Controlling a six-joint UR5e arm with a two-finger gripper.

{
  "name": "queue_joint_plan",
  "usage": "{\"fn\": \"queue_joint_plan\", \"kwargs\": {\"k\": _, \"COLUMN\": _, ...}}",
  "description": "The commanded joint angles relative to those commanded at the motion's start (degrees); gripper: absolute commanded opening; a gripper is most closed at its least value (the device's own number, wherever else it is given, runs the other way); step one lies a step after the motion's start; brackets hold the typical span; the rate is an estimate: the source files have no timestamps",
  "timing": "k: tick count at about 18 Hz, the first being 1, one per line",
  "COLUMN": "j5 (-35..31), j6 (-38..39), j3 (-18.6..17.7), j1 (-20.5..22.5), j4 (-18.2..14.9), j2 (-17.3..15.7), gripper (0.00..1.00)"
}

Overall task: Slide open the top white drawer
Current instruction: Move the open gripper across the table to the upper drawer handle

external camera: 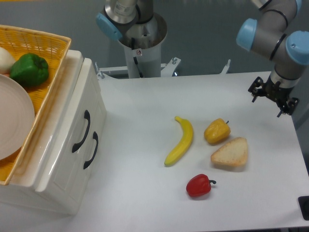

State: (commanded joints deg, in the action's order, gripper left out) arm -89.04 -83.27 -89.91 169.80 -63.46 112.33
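In the fixed camera view, a glossy white cabinet (58, 188) is seen at the left edge of the white counter (145, 116). The top white drawer (72, 128) is found just under the cabinet's top rim, its front flush with the cabinet face and its black curved handle (81, 131) untouched. The lower drawer front, with its own black handle (91, 150), is placed right beside it. A yellow wicker basket (46, 104) is carried on top of the cabinet, and in it a green bell pepper (30, 69), a pale plate (14, 121) and part of a white rounded object (5, 59) are held.

The hand (271, 96) is seen far across the counter from the cabinet, well apart from the drawer, near the counter's far right edge, hanging from the grey and blue arm (273, 34). It holds nothing; its fingers are spread wide open.

Between the cabinet and the hand, a banana (180, 141) is laid out, with a yellow bell pepper (216, 131) just beyond it, a slice of bread (231, 153) near that, and a red bell pepper (199, 185) nearest the camera.
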Motion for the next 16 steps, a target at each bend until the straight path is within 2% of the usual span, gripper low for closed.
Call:
{"fn": "queue_joint_plan", "kwargs": {"k": 2, "j5": 1.2, "j6": 4.2, "j3": -1.0, "j1": -0.5, "j4": -0.4, "j2": -0.4, "gripper": 1.00}}
{"fn": "queue_joint_plan", "kwargs": {"k": 5, "j5": 1.2, "j6": 5.2, "j3": -2.8, "j1": -3.2, "j4": -0.7, "j2": -1.8, "gripper": 1.00}}
{"fn": "queue_joint_plan", "kwargs": {"k": 8, "j5": 1.0, "j6": 10.2, "j3": -3.5, "j1": -5.5, "j4": -3.5, "j2": -3.6, "gripper": 1.00}}
{"fn": "queue_joint_plan", "kwargs": {"k": 11, "j5": 1.3, "j6": 14.2, "j3": -2.9, "j1": -7.9, "j4": -7.9, "j2": -4.8, "gripper": 1.00}}
{"fn": "queue_joint_plan", "kwargs": {"k": 14, "j5": 4.3, "j6": 19.6, "j3": 0.0, "j1": -10.1, "j4": -13.6, "j2": -5.2, "gripper": 1.00}}
{"fn": "queue_joint_plan", "kwargs": {"k": 16, "j5": 5.3, "j6": 23.4, "j3": 0.9, "j1": -12.1, "j4": -16.0, "j2": -5.2, "gripper": 1.00}}
